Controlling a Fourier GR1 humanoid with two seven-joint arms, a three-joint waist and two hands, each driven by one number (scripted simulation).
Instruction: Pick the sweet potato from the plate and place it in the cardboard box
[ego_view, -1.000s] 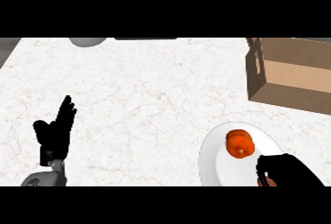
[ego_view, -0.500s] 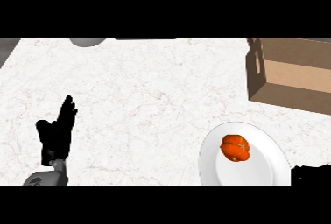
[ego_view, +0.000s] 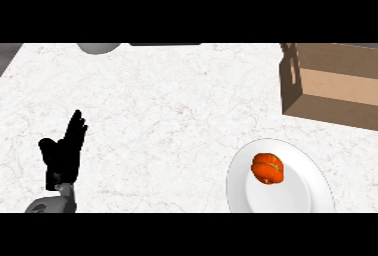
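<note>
An orange pumpkin-like vegetable (ego_view: 269, 168) lies on a white plate (ego_view: 295, 197) at the lower right of the counter. An open cardboard box (ego_view: 336, 85) stands at the upper right, well beyond the plate. My left hand (ego_view: 63, 155) is at the lower left, open with fingers straight up, resting far from the plate. My right hand shows nowhere in the view.
A grey round object (ego_view: 98, 47) and a dark flat item (ego_view: 165, 44) sit at the counter's far edge. White marbled countertop (ego_view: 170, 115) spreads between my left hand and the plate.
My right hand, which was at the plate's lower right edge a second ago, has drawn back out of view. The pumpkin-like vegetable stays on the plate.
</note>
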